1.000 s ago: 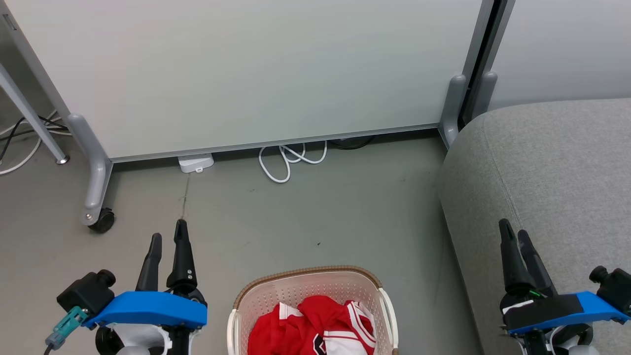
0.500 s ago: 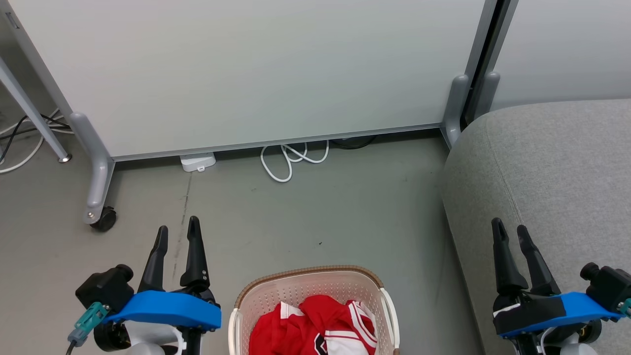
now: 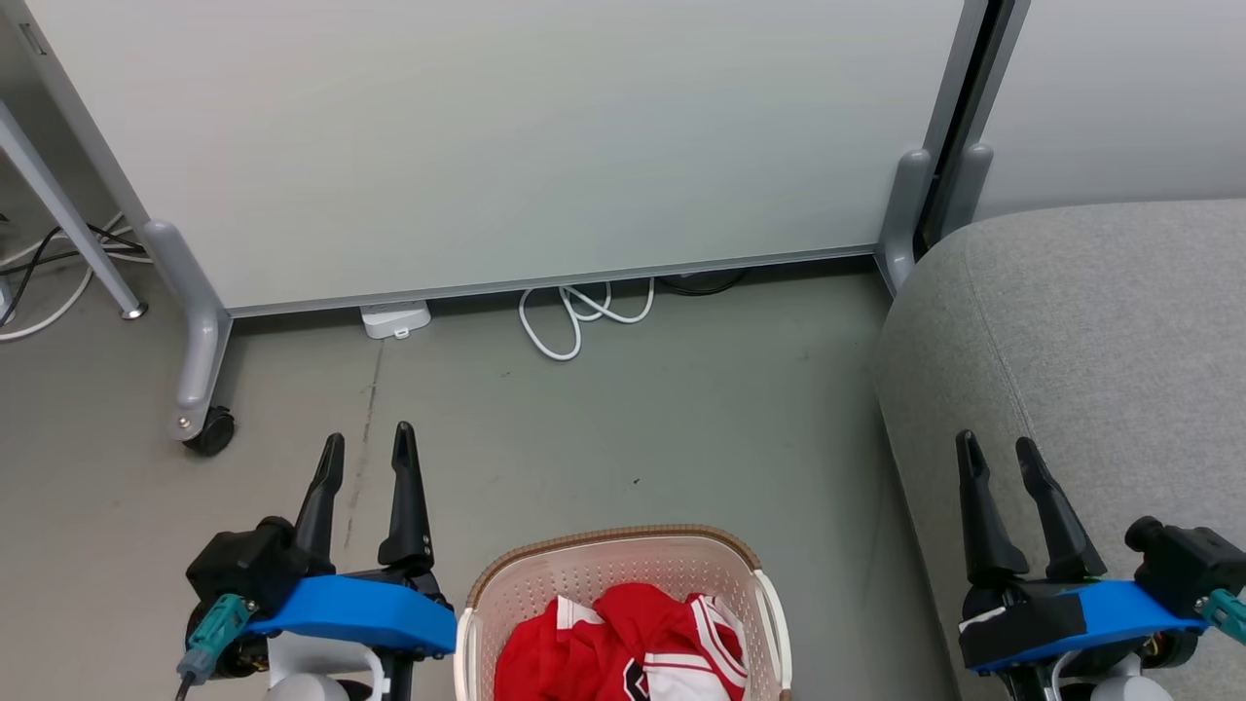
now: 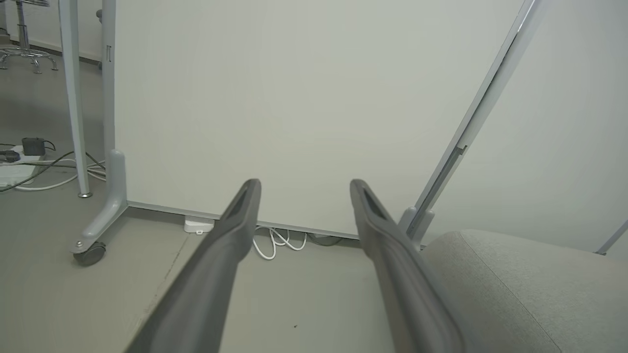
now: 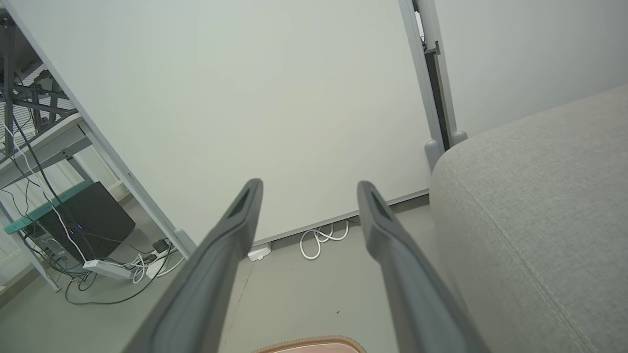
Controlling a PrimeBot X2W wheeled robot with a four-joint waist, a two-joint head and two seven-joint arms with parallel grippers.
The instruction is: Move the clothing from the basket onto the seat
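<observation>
- You were at the opening step. The jersey [image 3: 623,647] lay bunched inside the basket [image 3: 613,535], gripped by nothing. None of it had reached the sofa [image 3: 1100,341], which stood to the right of the basket.
- Your left claw [image 3: 368,433] hung just left of the basket, above the floor [image 3: 633,419]. Its fingers were fully parted and held nothing.
- Your right claw [image 3: 995,439] hung well to the right of the basket, over the sofa's edge, likewise parted and empty.
- Both claws pointed forward, past the basket toward the partition [image 3: 487,146], rather than down into the basket. The right wrist view had the basket's far rim at its bottom edge.
- Judging from this, your next move called for swinging one claw in over the basket, pitching it down, and lowering it with its jaws wide into the red heap.
- The left claw sat nearer the basket, so it looked the handier one for the pick.
- The fabric looked soft and crumpled. A pinch on a raised fold near the heap's top seemed likelier to hold than a scrape along the basket's wall.
- The basket's rim was your hazard, since a lowered finger could have caught on it.
</observation>
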